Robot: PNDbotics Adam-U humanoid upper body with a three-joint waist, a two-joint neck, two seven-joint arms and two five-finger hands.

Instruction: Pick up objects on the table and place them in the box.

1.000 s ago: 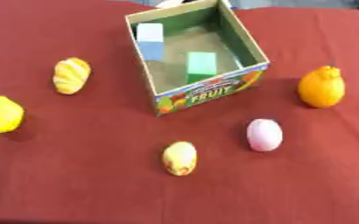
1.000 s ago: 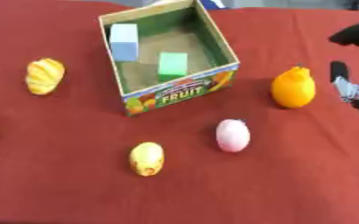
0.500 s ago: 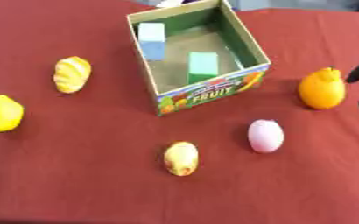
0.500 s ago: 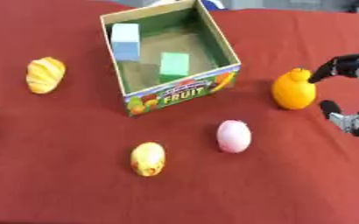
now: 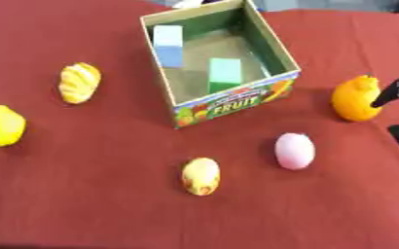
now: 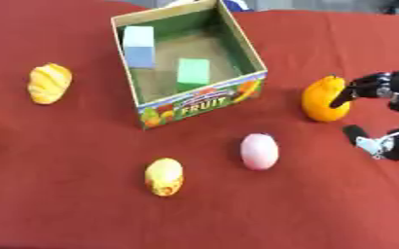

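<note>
The right hand (image 6: 389, 116) has come in from the right edge since a second ago; its fingers (image 6: 349, 93) now hover above the orange (image 6: 324, 98), thumb apart below, not yet clamped. The orange sits on the red tabletop (image 6: 83, 204) right of the box (image 6: 237, 53), unmoved. The pink egg (image 6: 259, 151) lies where it was

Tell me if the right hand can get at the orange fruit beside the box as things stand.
Probably yes. The right hand is already at the round orange fruit, a finger hovering above its right side and the thumb open below. Nothing lies between them; the cardboard fruit box stands clear to the left.
</note>
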